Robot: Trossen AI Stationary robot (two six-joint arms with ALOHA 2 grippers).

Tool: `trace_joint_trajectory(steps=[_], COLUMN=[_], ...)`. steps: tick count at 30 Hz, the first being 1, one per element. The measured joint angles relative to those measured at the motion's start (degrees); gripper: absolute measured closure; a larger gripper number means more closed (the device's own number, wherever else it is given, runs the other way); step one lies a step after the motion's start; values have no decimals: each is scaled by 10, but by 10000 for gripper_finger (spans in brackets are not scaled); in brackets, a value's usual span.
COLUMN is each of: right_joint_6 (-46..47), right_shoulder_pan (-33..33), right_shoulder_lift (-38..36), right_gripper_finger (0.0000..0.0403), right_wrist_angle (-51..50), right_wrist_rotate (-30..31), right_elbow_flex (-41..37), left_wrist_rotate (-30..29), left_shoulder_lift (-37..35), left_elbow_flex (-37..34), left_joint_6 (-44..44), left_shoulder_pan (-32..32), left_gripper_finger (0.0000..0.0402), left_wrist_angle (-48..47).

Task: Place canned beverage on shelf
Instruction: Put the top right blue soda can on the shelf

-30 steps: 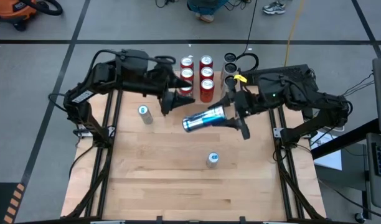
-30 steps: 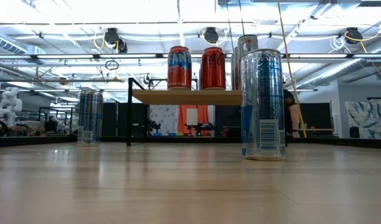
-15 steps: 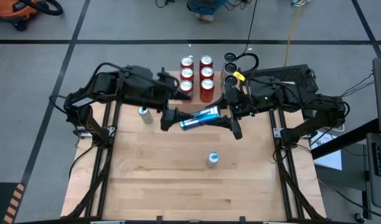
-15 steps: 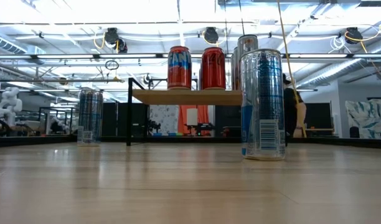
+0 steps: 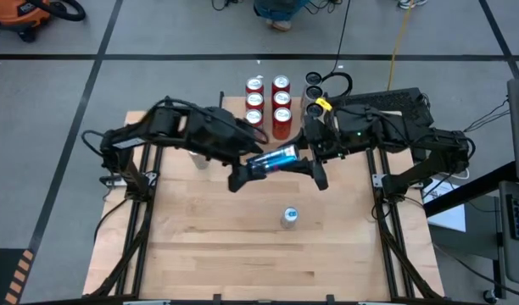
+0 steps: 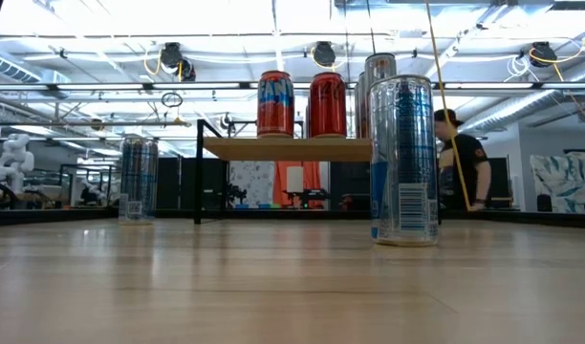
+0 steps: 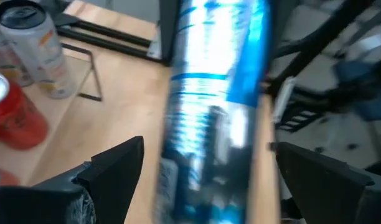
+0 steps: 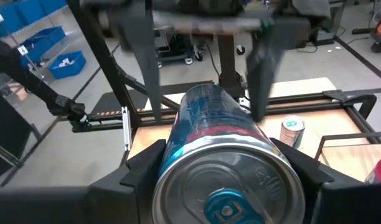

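A blue-and-silver canned beverage (image 5: pixel 274 159) hangs on its side high above the table, with my right gripper (image 5: pixel 302 158) shut on its lidded end. My left gripper (image 5: pixel 245 172) is open at the can's other end. Its two fingers (image 7: pixel 119 168) stand on either side of the can (image 7: pixel 215 93) with gaps, touching nothing. The shelf (image 6: pixel 283 148) stands at the table's far edge on thin black legs. Several red cans (image 5: pixel 268 100) stand upright on its wooden top. My right gripper pinches the can's round wall (image 8: pixel 173 155) between its two fingers, close to the lid (image 8: pixel 228 190), which faces back toward the wrist. The fingers come about level from the table's right and lie along the can. The can is lifted clear, lying nearly level, its base toward the left.
One silver-blue can (image 5: pixel 289 217) stands upright near the table's middle, large in the low view (image 6: pixel 403 158). Another can (image 6: pixel 138 180) stands far left, under my left arm. Three dark-lidded cans (image 5: pixel 315 83) stand on the shelf's right end. A person (image 6: pixel 462 158) is beyond the table.
My left gripper has swung from beside the shelf toward the table's near side and down, tipping lower, until its open fingers straddle the can's free end. My right gripper has rolled a little with the can, which stays lifted.
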Motion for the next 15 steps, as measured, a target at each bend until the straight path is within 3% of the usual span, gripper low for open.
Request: trace_joint_trajectory(steps=[3,8,15], right_joint_6=[14,22,26], right_shoulder_pan=[0,0,-1], right_shoulder_lift=[2,3,2], right_gripper_finger=[190,190,190], right_wrist_angle=[0,-3,-14], right_wrist_rotate=[0,0,-2], right_elbow_flex=[0,0,0], left_wrist_rotate=[-11,27,30], left_shoulder_lift=[15,33,37], left_elbow_flex=[-1,0,-1], left_joint_6=[23,31,27], left_shoulder_pan=[0,0,0], left_gripper_finger=[33,37,87], left_wrist_angle=[-1,-2,-2])
